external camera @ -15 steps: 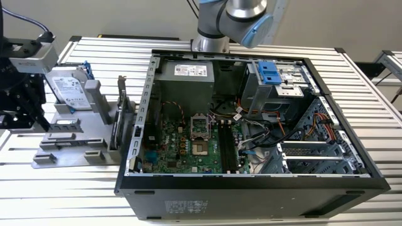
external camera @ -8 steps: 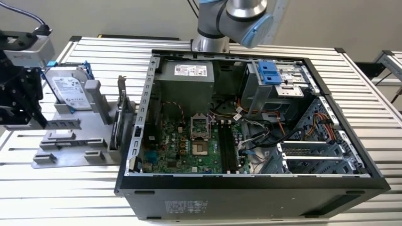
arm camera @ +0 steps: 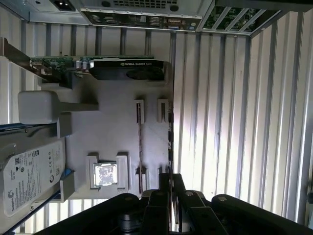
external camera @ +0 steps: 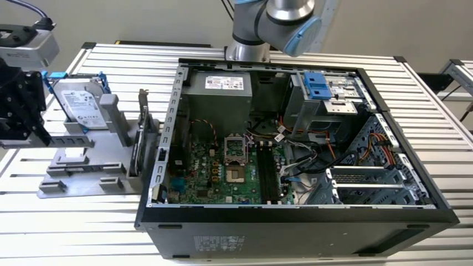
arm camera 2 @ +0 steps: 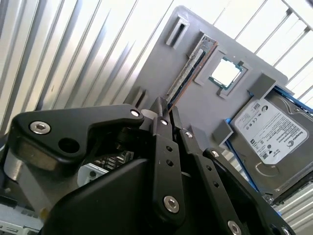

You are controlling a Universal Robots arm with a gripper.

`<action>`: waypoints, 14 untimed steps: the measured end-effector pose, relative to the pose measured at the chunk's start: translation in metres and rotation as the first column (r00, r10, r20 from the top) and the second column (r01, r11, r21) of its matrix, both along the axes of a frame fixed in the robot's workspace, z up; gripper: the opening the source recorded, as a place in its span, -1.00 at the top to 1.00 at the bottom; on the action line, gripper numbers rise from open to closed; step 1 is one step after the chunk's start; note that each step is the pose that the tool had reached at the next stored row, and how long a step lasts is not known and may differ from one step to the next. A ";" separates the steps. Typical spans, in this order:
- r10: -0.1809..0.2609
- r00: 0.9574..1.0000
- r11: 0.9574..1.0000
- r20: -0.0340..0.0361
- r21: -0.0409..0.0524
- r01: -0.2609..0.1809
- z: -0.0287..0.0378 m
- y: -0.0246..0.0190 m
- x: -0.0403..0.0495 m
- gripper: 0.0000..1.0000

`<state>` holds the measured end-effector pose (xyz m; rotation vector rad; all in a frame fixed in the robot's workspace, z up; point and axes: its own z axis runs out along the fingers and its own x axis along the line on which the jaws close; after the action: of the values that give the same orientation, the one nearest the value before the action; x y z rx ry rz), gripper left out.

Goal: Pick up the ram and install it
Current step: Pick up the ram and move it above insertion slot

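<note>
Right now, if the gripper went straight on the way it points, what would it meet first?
Probably the ram, standing on edge in the grey holder just ahead of the gripper, though depth is unclear.

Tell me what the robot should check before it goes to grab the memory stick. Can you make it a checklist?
1. Memory stick standing in its slot on the gray holder: ok.
2. Pincer holding nothing: ok.
3. Pincer open enough for a grab: not ok, the jaws are together.
4. Pincer lined up over the stick: cannot tell. In the second wrist view it hangs by one end of the stick.
5. Computer open on top, with the green board showing: ok.
6. A free slot on the board: cannot tell.
</note>
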<state>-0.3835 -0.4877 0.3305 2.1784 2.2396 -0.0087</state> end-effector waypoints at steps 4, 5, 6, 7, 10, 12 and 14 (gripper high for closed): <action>0.000 1.000 1.000 0.000 0.000 0.000 0.0059 0.0000 0.0000 1.00; 0.000 1.000 1.000 0.000 0.000 0.000 0.0074 0.0000 0.0000 1.00; 0.000 1.000 1.000 0.000 0.000 0.000 0.0088 0.0000 0.0000 1.00; 0.000 1.000 1.000 0.000 0.000 0.000 0.0103 0.0000 0.0000 1.00; 0.000 1.000 1.000 0.000 0.000 0.000 0.0154 0.0000 0.0000 1.00; 0.000 1.000 1.000 0.000 0.000 0.000 0.0191 0.0000 0.0000 1.00; 0.000 1.000 1.000 0.000 0.000 0.000 0.0233 0.0000 0.0000 1.00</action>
<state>-0.3836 -0.4877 0.3538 2.1785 2.2396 -0.0087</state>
